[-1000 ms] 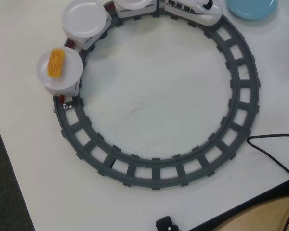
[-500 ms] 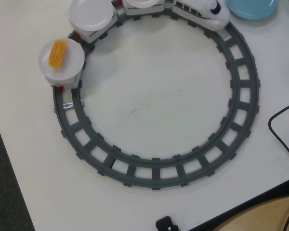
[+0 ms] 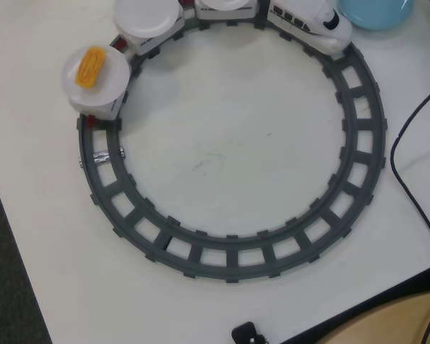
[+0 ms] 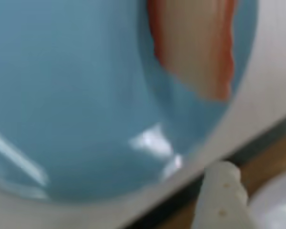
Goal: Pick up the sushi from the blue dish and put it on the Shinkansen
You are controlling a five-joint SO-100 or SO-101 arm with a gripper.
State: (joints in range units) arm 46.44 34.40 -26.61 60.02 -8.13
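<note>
**Hand low over the blue dish, transfer not yet made**

Nearest the wrist camera, a white ridged part at the bottom edge looks like one finger of the hand [image 4: 222, 193]; only that much shows, so I cannot tell whether the hand is apart or together. Just beyond it the blue dish [image 4: 76, 95] fills the blurred wrist view, and on it lies the sushi [image 4: 193, 43] — pale pinkish with red-orange edges, seemingly not yet gripped.

In the overhead view the dish is only a sliver at the top edge, resting on the white tabletop [image 3: 222, 150] just beside the nose of the Shinkansen [image 3: 309, 20], which sits on the grey ring track [image 3: 233, 254].

By my reading, the pick-up has barely begun; grasp, carry and placing all remain.

Counted: one blue dish, one sushi piece seen on it, one train, three white plates on its carriages. The farthest-back plate [image 3: 109, 84] already carries a yellow-orange ridged piece [image 3: 92, 67]; the visible parts of the other two look bare.
</note>
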